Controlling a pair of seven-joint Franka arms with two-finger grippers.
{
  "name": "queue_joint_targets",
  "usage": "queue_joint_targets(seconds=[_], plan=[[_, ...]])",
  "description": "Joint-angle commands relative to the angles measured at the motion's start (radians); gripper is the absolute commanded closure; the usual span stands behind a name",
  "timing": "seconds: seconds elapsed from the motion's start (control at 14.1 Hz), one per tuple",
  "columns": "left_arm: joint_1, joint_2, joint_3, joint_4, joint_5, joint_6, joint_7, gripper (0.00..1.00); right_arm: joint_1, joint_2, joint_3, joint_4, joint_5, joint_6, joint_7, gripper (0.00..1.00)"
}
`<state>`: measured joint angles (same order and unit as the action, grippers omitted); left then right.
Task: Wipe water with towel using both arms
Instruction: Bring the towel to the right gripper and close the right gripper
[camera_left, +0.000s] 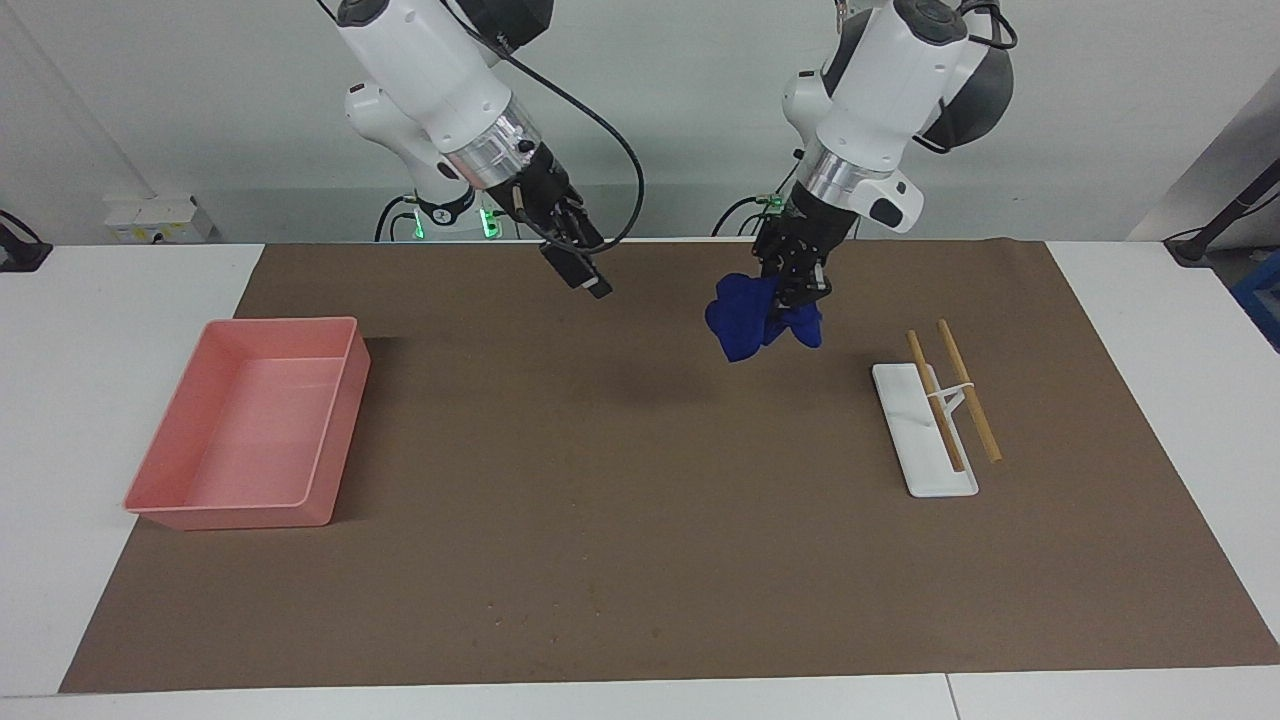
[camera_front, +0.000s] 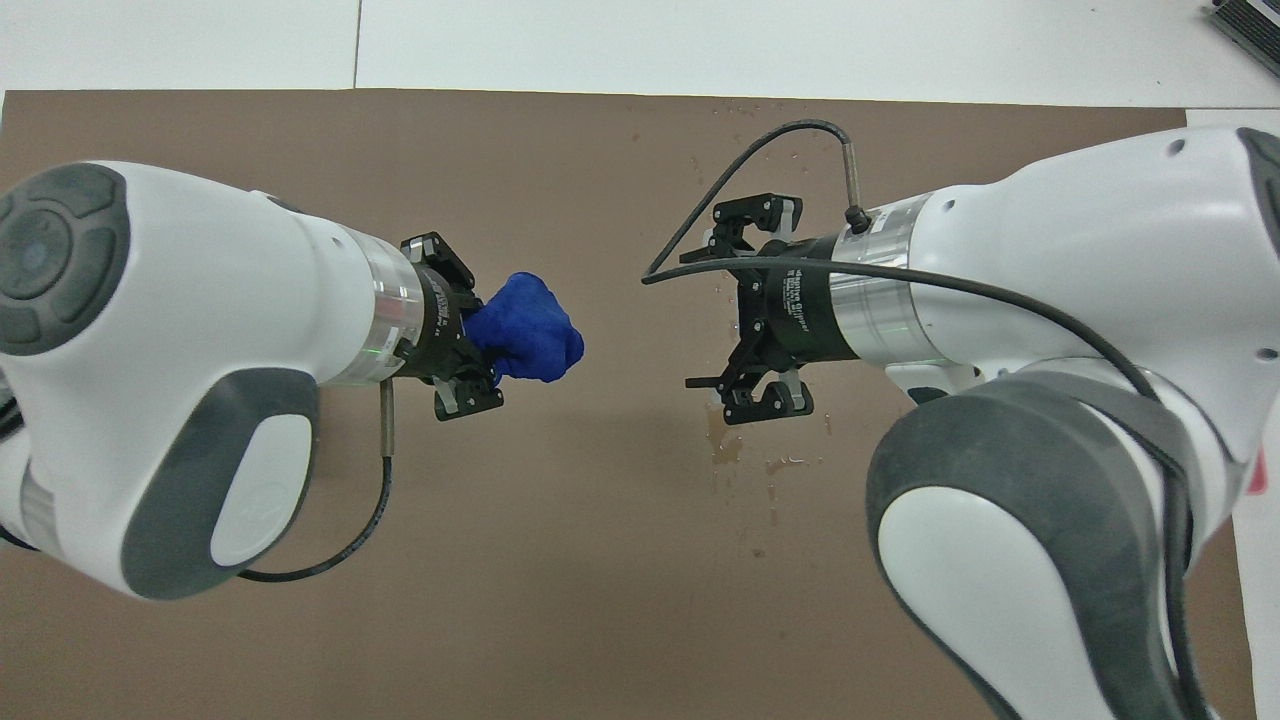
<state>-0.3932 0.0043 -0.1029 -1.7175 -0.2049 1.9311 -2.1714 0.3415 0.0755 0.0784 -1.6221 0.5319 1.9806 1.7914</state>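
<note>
Left gripper is clamped shut on the towel, which hangs as a wad in the air over the brown mat, clear of it. Right gripper faces it with jaws wide, holding nothing, over the water (small puddle plus scattered drops mid-mat).

Risks: the grip catches a thick bunch of the wad, so it is unlikely to slip out on descent. The two wrists sit close together, so collision is likely if both close in. Both forearms angle down and inward toward mid-table.
</note>
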Motion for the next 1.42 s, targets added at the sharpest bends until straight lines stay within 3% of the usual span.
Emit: queue_joint_targets(seconds=[0.0, 0.43, 1.14, 1.21, 1.28, 1.35], plan=[[-0.067, -0.003, 0.017, 0.007, 0.001, 0.029, -0.086, 1.00, 0.022, 0.015, -0.003, 0.007, 0.033, 0.021, 0.046, 0.01], [-0.168, -0.006, 0.016, 0.016, 0.004, 0.039, -0.179, 1.00, 0.065, 0.044, -0.003, 0.002, 0.031, 0.049, 0.083, 0.01], [-0.171, -0.006, 0.017, 0.058, 0.004, 0.114, -0.275, 1.00, 0.065, 0.043, -0.003, -0.001, 0.010, 0.020, 0.034, 0.10], [-0.165, -0.004, 0.017, 0.059, 0.002, 0.115, -0.275, 1.00, 0.064, 0.043, -0.003, 0.001, 0.008, 0.020, 0.019, 0.24], [-0.159, -0.004, 0.017, 0.059, 0.001, 0.120, -0.275, 1.00, 0.062, 0.043, -0.003, 0.002, 0.010, 0.020, 0.017, 0.48], [-0.159, -0.004, 0.019, 0.059, 0.001, 0.126, -0.275, 1.00, 0.059, 0.043, -0.003, 0.004, 0.008, 0.018, 0.017, 0.82]])
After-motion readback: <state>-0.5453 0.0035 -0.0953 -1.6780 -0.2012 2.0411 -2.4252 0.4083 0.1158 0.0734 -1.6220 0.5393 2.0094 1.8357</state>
